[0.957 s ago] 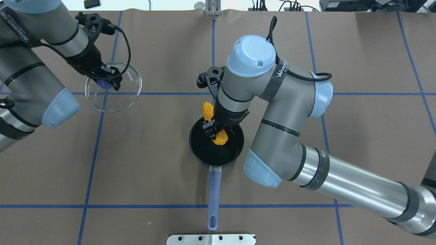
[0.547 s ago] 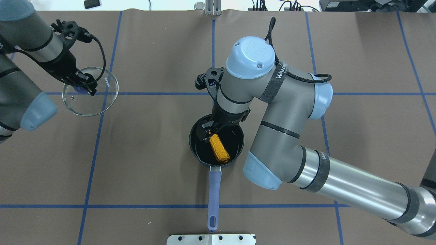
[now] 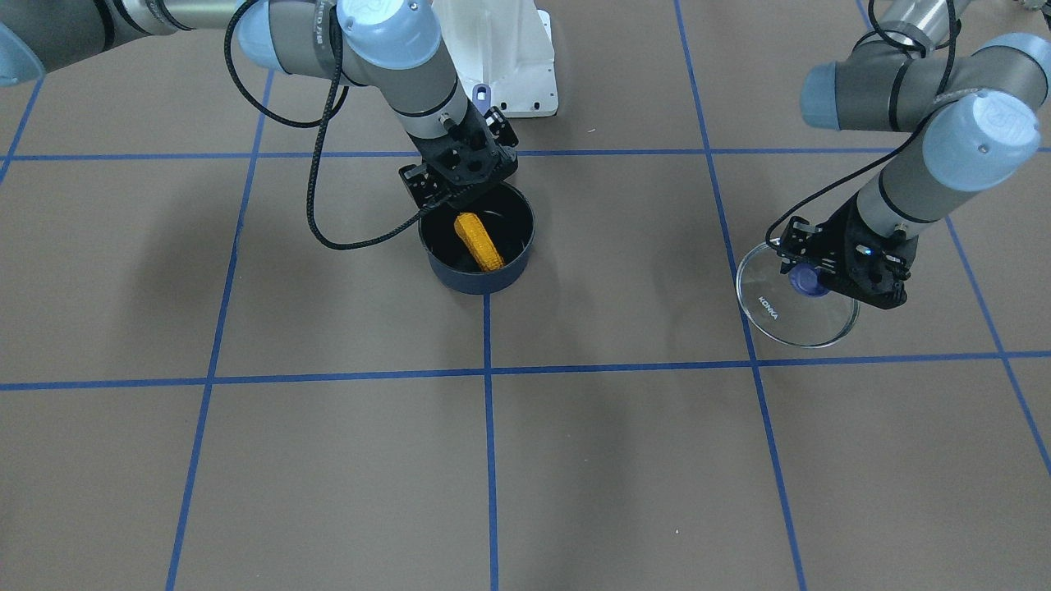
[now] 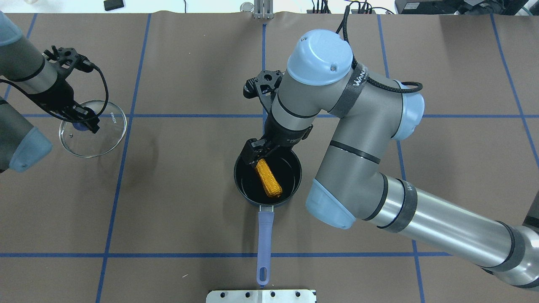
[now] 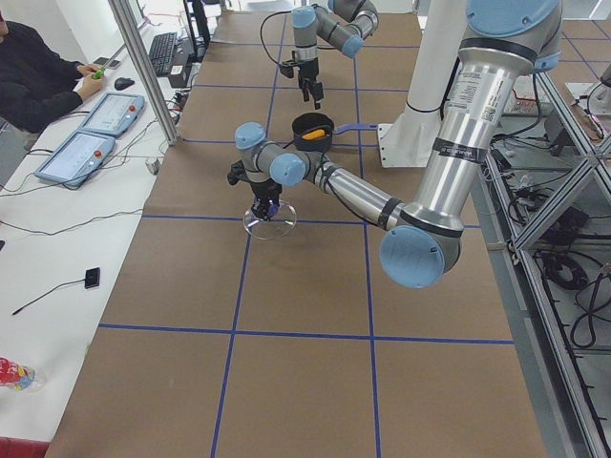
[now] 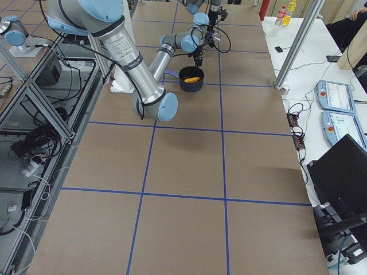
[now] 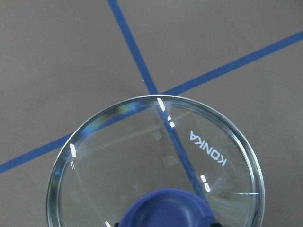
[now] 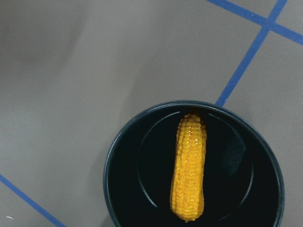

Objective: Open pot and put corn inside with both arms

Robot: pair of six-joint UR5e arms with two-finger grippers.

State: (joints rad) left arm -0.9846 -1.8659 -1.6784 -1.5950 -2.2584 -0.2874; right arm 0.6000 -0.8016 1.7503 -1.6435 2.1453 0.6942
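Grey-silver arms [image 4: 442, 227], light-blue caps [image 4: 320, 57], black cables [image 3: 311, 193], perhaps lettered straps [image 4: 358, 82].

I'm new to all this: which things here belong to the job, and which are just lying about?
Job: pot, corn, glass lid, left pincer, right pincer.
Lying about: small black object, bottles, control tablets.

Brown table [image 4: 189, 202] w/ blue tape grid [image 4: 168, 255] carries pot [image 3: 472, 279] near ctr.
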